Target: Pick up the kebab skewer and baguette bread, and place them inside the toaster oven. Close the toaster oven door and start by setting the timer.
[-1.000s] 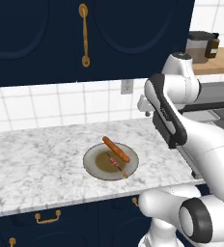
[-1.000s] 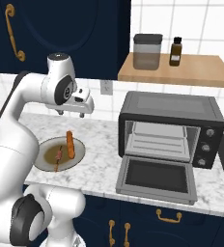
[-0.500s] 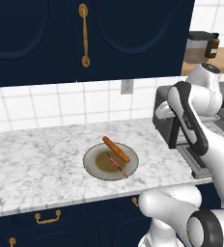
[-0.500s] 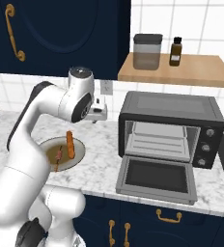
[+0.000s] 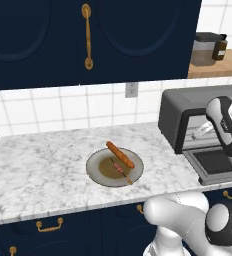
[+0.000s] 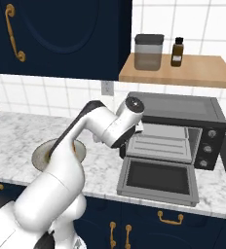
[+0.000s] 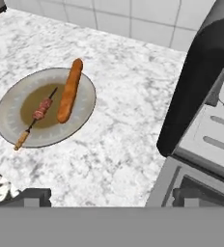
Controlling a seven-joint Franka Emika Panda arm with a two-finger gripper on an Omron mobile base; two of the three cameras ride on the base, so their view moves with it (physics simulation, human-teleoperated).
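The plate sits on the marble counter, and on it lie both pieces of food: the baguette along the far side, the kebab skewer just beside it on the near side, its stick reaching past the brown centre toward the rim. From the hand view the pair is up in the left part of the picture, baguette and skewer side by side on the plate, well apart from the hand. The gripper hangs over bare marble between plate and toaster oven, its two dark finger tips spread wide with nothing between them.

To the right on the counter stands the toaster oven, dark grey, and the toaster oven door is dropped flat open toward the counter's front edge. The rack inside shows pale and bare. In the right base view the arm's wrist sits right in front of the oven's left corner, hiding the gripper itself. From the left base view the forearm crosses the oven opening, with the plate off to its left.

Above, a wooden shelf carries a grey canister and a small brown bottle.
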